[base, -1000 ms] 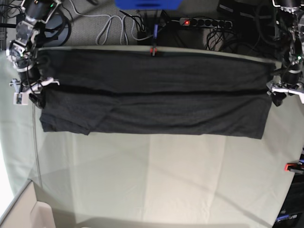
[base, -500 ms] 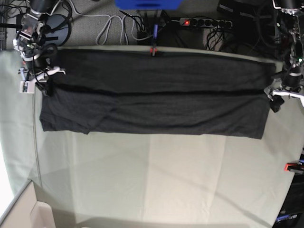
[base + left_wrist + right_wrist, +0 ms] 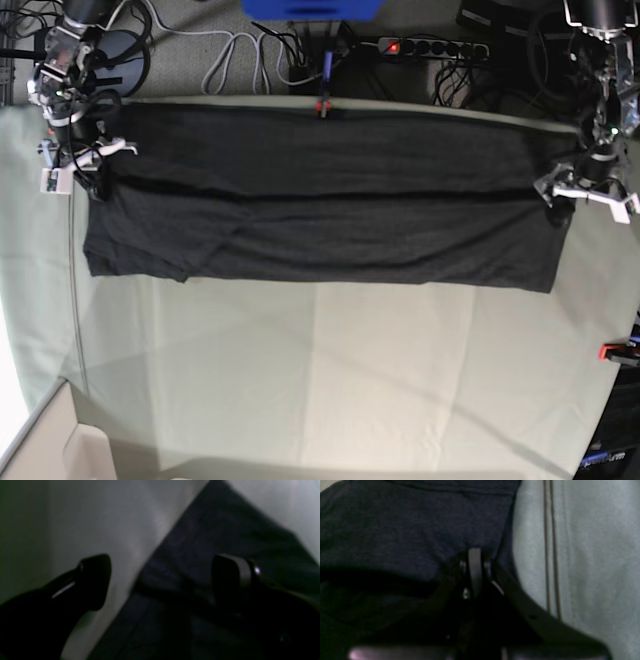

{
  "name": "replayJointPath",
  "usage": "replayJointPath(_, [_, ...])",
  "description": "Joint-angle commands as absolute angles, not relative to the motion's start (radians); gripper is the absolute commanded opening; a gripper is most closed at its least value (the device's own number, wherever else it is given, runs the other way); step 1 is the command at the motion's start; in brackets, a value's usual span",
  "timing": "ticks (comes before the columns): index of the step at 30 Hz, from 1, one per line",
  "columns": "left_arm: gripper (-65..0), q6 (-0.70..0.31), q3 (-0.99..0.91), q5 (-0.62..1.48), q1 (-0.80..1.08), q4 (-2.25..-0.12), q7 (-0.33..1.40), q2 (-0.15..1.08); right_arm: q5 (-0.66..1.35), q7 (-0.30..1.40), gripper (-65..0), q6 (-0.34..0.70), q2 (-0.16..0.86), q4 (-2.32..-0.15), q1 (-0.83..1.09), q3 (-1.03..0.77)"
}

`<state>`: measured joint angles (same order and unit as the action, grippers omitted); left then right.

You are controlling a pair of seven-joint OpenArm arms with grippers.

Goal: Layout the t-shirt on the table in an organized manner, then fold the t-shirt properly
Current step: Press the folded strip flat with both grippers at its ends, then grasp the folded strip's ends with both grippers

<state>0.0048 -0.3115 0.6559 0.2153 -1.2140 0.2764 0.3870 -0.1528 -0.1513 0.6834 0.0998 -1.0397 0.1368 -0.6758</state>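
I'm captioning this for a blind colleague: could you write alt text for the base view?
A dark t-shirt, folded into a long band, lies across the far half of a pale green table. The left gripper is open at its right end; the right gripper is shut at its left end.

The 2 arms are showing dark, segmented links wrapped in black cabling, with small white brackets sticking out near each wrist. The left gripper (image 3: 160,580) is presenting 2 rounded black fingertips (image 3: 96,580), each glinting with a small silver screw. The right gripper (image 3: 475,572) is showing slim black fingers shut at the edge of the dark t-shirt.
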Motion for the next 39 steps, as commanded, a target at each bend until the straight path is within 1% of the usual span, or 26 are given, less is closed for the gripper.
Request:
replayJointPath(1, [-3.6, 0.001, -0.302, 0.659, 0.196, -1.221, 0.254, 0.403, -0.157, -0.147, -65.0, 0.698, 0.113, -1.050, 0.140, -0.680])
replayJointPath(12, [-3.7, 0.001, -0.222, 0.657, 0.143, -1.133, 0.254, 0.406, -0.157, -0.147, -65.0, 0.698, 0.113, -1.050, 0.140, -0.680])
replayJointPath(30, [-3.7, 0.001, -0.219, 0.657, 0.140, -1.141, 0.254, 0.410, -0.157, -0.142, -65.0, 0.698, 0.128, -1.053, 0.131, -0.680])
replayJointPath(35, [-3.7, 0.001, -0.220, 0.667, 0.140, -1.178, 0.254, 0.410, -0.157, -0.142, -65.0, 0.698, 0.134, -1.053, 0.130, -0.680])
replayJointPath(39, [-3.7, 0.001, -0.288, 0.665, 0.140, -1.222, 0.257, 0.409, -0.157, -0.142, -56.6, 0.698, 0.142, -1.107, 0.134, -0.680])
